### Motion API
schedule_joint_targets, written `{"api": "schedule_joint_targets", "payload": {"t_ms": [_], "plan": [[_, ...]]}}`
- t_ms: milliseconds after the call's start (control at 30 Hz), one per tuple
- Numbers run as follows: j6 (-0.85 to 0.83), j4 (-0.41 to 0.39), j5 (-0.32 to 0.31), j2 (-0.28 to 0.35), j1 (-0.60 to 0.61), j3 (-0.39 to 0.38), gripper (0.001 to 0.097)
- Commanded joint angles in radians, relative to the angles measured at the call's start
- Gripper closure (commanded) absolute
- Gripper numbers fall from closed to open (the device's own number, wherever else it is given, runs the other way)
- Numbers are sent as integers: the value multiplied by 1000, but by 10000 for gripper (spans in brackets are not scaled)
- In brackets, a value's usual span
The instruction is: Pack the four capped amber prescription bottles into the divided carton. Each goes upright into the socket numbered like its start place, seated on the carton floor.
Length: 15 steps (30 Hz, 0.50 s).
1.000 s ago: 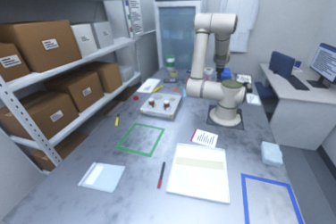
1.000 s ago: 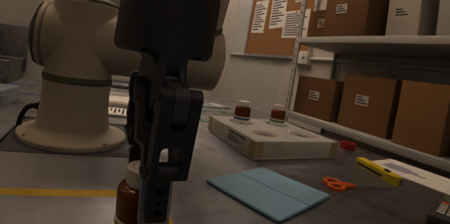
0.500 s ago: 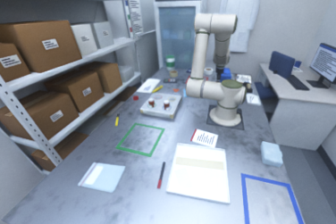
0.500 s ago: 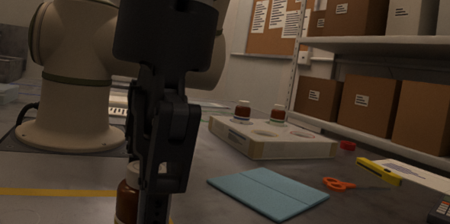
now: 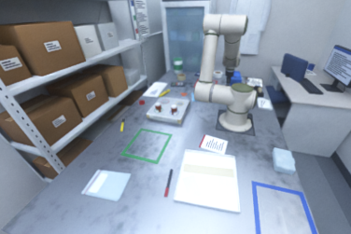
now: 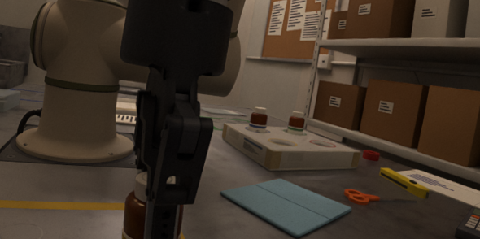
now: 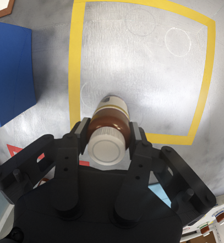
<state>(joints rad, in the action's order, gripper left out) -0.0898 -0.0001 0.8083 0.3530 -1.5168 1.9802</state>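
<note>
Two capped amber bottles (image 6: pixel 258 118) (image 6: pixel 296 122) stand upright in the far sockets of the divided carton (image 6: pixel 289 150), whose two near sockets show as open rings. A third amber bottle (image 7: pixel 109 131) with a white cap stands on the table at the lower left corner of a yellow-taped square (image 7: pixel 144 68), and my gripper (image 7: pixel 108 137) is closed around its upper body just under the cap. From the second side camera the fingers (image 6: pixel 162 196) hide most of this bottle (image 6: pixel 134 209). I see no fourth bottle.
The arm's own base (image 6: pixel 75 91) stands close behind the gripper. A blue box (image 7: pixel 9 74) sits left of the yellow square. A light blue pad (image 6: pixel 284 205), orange scissors (image 6: pixel 360 196), a yellow cutter (image 6: pixel 402 182) and a red cap (image 6: pixel 371 155) lie toward the carton and shelves.
</note>
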Motion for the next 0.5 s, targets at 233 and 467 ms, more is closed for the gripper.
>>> {"api": "schedule_joint_targets", "payload": {"t_ms": [233,467], "plan": [[0,0,-1,0,0,0,661],[0,0,-1,0,0,0,801]]}}
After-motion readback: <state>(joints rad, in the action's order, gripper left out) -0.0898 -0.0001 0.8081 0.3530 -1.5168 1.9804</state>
